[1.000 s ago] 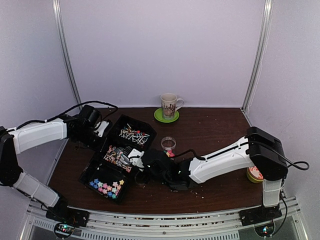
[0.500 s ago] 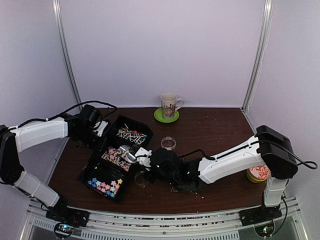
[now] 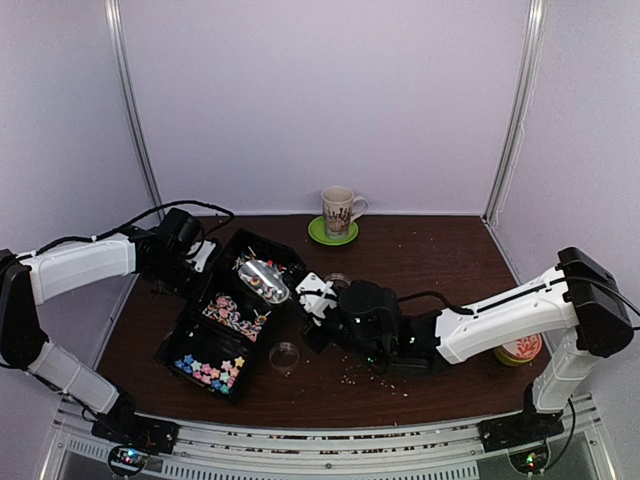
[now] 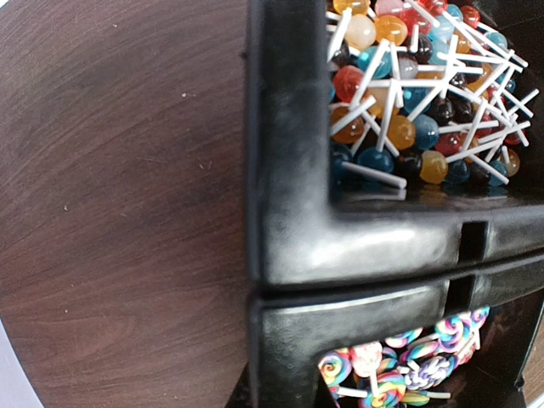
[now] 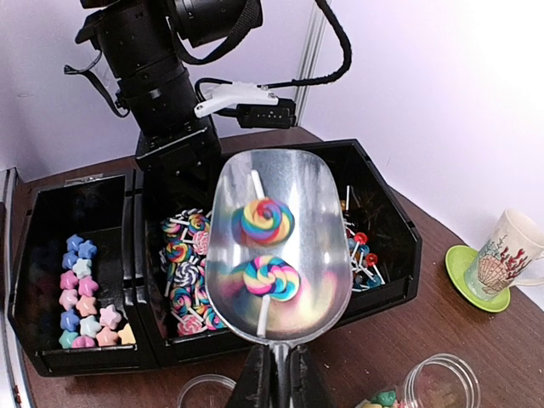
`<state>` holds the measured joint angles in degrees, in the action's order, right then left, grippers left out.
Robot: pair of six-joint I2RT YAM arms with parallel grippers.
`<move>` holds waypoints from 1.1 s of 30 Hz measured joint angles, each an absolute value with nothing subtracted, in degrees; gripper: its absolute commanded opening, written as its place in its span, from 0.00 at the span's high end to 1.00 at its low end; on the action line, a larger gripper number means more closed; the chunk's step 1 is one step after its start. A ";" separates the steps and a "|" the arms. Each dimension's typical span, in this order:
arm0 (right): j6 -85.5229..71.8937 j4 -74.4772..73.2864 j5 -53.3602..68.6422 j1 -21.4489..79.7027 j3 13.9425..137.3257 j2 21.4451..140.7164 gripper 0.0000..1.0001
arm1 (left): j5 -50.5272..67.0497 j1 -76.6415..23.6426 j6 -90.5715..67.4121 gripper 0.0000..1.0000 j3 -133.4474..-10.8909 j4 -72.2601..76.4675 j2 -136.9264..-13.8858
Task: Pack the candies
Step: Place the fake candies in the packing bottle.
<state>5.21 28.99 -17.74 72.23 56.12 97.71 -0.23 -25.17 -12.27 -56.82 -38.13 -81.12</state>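
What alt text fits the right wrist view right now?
A metal scoop, held in the right tool, carries two rainbow swirl lollipops above a black three-compartment bin. Pastel star candies sit in its left compartment; a mug on a green saucer stands far right.

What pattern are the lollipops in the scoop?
Rainbow swirl lollipops; right wrist view shows the scoop best.

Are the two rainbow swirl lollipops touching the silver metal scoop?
Touching. The right wrist view shows both rainbow swirl lollipops lying in the bowl of the silver metal scoop, resting on the metal.
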 measured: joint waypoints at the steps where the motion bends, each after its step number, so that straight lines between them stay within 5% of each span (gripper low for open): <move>1: 5.17 29.41 -17.41 72.23 56.12 97.69 1.00 | -0.23 -25.17 -12.27 1.00 -56.82 -38.13 -81.12; 12: 4.73 23.49 -17.56 72.23 55.81 90.80 1.00 | -0.27 -25.17 -12.27 1.00 -56.84 -38.17 -81.12; 33: 3.14 -15.14 -24.93 66.81 55.05 72.34 1.00 | -0.25 -25.17 -12.29 1.00 -56.93 -38.92 -81.12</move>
